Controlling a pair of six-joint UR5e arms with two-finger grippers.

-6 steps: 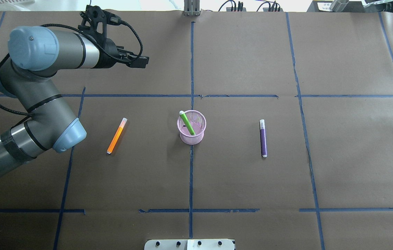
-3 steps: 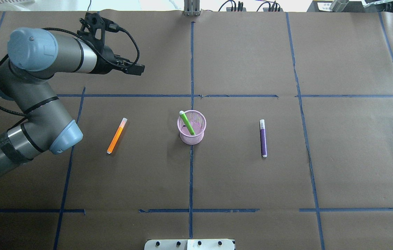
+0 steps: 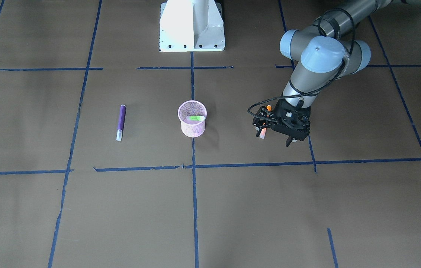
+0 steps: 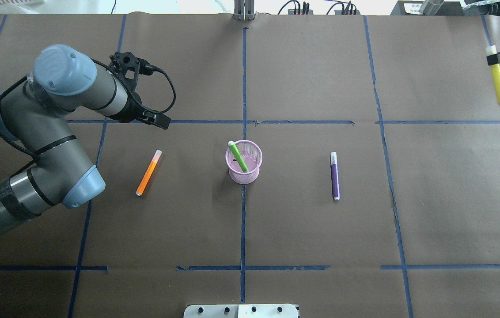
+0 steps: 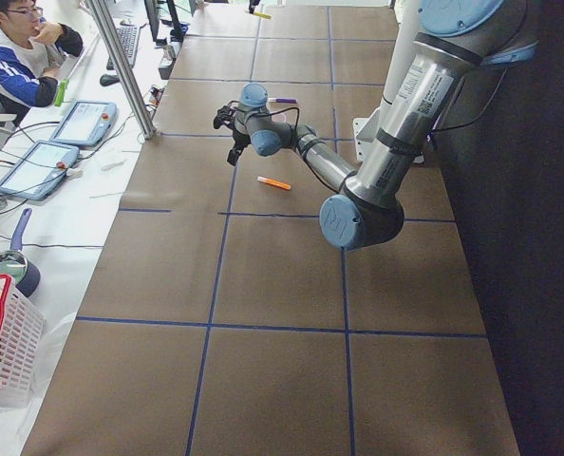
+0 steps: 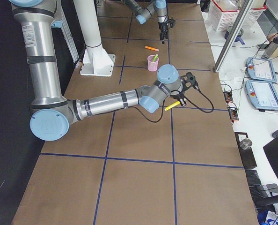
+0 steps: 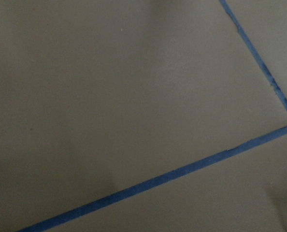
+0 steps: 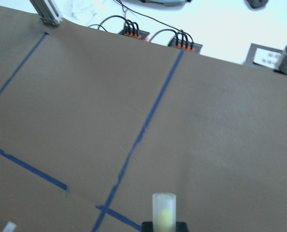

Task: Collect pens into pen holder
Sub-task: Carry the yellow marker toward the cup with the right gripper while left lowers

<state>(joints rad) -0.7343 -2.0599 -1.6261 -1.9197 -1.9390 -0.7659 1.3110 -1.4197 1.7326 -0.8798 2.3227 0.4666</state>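
The pink mesh pen holder [image 4: 256, 154] stands at the table's middle [image 3: 192, 128] with the green pen [image 4: 240, 160] leaning inside it. The orange pen [image 4: 147, 173] lies flat to its left. The purple pen [image 4: 335, 176] lies flat to its right [image 3: 121, 119]. My left gripper [image 4: 161, 122] hovers just beyond the orange pen's cap end, fingers apart and empty [image 3: 295, 141]; it half hides the orange pen [image 3: 262, 133] in the front view. My right gripper [image 4: 498, 57] is at the far right edge, shut on a yellow pen [image 4: 498, 81] near its pale cap [image 8: 164, 210].
The robot's white base [image 3: 192, 26] stands at the near edge of the table. Blue tape lines [image 4: 244, 88] grid the brown paper. A metal post [image 4: 243, 11] and cables sit at the far edge. An operator [image 5: 21, 47] sits beside the table.
My left gripper has swung back toward the robot, closer to the orange pen. My right gripper with the yellow pen has come into view at the right edge and moved farther away.
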